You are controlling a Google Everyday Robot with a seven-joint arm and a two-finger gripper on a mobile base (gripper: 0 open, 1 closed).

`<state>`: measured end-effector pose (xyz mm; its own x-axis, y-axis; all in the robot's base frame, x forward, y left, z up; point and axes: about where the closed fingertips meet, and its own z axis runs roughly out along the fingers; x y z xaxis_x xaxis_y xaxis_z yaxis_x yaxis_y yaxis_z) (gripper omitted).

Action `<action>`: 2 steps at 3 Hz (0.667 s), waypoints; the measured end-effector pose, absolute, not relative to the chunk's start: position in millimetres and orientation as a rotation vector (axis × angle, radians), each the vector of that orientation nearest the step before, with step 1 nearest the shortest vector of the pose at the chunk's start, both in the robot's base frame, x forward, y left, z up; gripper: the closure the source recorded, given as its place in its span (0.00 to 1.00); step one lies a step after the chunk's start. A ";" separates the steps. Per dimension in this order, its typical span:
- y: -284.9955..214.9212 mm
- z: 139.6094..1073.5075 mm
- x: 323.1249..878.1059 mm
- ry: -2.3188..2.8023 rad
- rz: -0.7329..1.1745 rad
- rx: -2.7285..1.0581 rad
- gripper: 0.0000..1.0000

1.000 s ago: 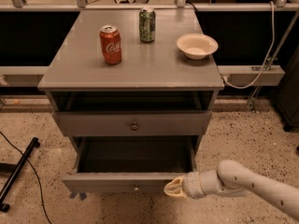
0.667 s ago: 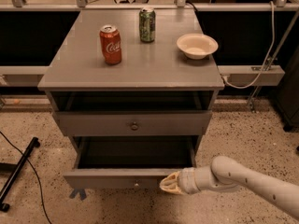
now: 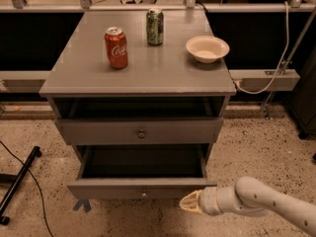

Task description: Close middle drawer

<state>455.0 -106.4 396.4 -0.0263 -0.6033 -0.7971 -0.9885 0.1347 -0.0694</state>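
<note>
Adjoining middle drawer [image 3: 143, 187] front: tool [image 3: 190, 203]

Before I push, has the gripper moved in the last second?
Yes. Against the cabinet, the gripper has dropped slightly, from level with the middle drawer front panel to just below its right end.

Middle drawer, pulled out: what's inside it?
Middle drawer shows only dark bare floor; its back is hidden under the upper drawer. Gripper is by its front right corner.
</note>
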 end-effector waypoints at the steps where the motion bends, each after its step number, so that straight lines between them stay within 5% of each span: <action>1: -120.5 382.8 434.6 1.741 0.746 -1.508 1.00; 2: -121.9 372.3 426.9 1.732 0.799 -1.488 1.00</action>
<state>426.9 -121.9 372.3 -0.0884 -0.5522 -0.8290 -0.9891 0.1469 0.0076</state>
